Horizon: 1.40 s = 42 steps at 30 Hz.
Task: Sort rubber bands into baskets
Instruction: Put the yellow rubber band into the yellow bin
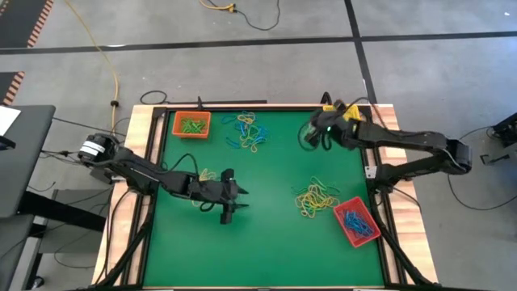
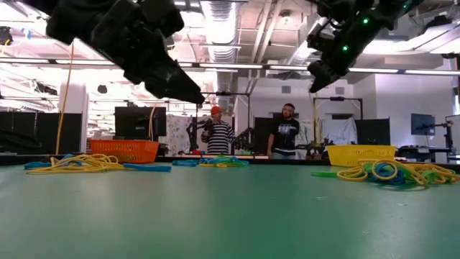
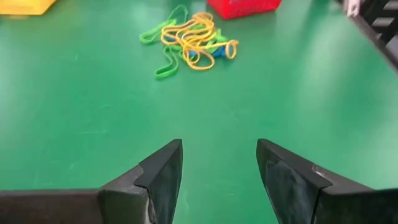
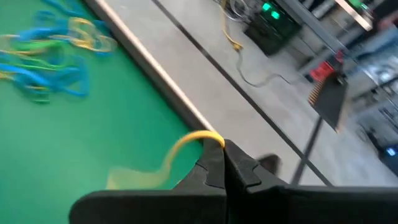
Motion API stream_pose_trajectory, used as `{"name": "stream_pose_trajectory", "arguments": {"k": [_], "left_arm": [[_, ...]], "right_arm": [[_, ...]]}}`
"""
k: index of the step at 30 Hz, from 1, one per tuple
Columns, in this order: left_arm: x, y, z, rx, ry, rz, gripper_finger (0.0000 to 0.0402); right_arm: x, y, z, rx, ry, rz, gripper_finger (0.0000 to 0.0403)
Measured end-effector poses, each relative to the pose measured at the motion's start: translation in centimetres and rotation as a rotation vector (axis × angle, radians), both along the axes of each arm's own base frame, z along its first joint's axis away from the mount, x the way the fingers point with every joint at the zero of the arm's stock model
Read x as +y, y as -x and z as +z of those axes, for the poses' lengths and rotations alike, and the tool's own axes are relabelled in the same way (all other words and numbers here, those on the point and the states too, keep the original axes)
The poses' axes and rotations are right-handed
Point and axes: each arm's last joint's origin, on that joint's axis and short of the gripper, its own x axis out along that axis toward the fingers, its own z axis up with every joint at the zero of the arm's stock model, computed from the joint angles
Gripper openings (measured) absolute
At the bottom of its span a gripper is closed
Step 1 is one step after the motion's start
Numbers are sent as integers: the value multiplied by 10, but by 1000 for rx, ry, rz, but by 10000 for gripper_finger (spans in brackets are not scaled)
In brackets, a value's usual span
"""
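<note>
Overhead, the whole green table [image 1: 266, 242] is seen at once: the orange basket [image 1: 191, 124] at the far left corner with green bands inside, the red basket [image 1: 356, 221] near the right edge toward the near corner with blue bands inside, and the yellow basket [image 1: 346, 112] at the far right corner, mostly covered by the right arm.

Three loose clusters of rubber bands are noted: a mixed blue, yellow and green heap [image 1: 247, 132] by the far edge beside the orange basket; a mostly yellow tangle [image 1: 316, 199] just beside the red basket; a small yellow bunch [image 1: 209, 175] partly under the left arm.

Only in the right wrist view is the grip made plain: the right gripper [image 4: 222, 151] is pressed together on a single yellow band [image 4: 186, 144], which curls out from the fingertips. From above that gripper [image 1: 311, 134] is placed by the far right corner, next to the yellow basket.

The left gripper [image 3: 219, 163] is shown spread, nothing between its fingers, bare green beneath. From above it [image 1: 234, 202] lies mid-table toward the left side. In the low view both grippers are seen lifted off the surface.

Wide open green is recorded across the near half of the table.

Two people [image 2: 248, 134] are visible only in the low view, beyond the far edge.
</note>
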Motion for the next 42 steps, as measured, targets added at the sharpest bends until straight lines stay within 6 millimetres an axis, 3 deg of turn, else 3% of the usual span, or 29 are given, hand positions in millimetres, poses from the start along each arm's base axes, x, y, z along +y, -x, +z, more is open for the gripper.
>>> {"name": "stream_pose_trajectory", "arguments": {"k": [13, 21, 32, 42], "left_arm": [[-6, 13, -14, -38, 35, 31, 197], [-7, 13, -13, -44, 22, 50, 197], [-7, 13, -13, -47, 24, 50, 197], [-7, 13, -13, -48, 23, 49, 197]], "right_arm": [[-61, 52, 6, 34, 4, -268, 11], [-87, 74, -11, 77, -131, -345, 11], [-105, 73, -41, 122, -280, -361, 17], [-109, 70, -64, 215, -398, -357, 21]]}}
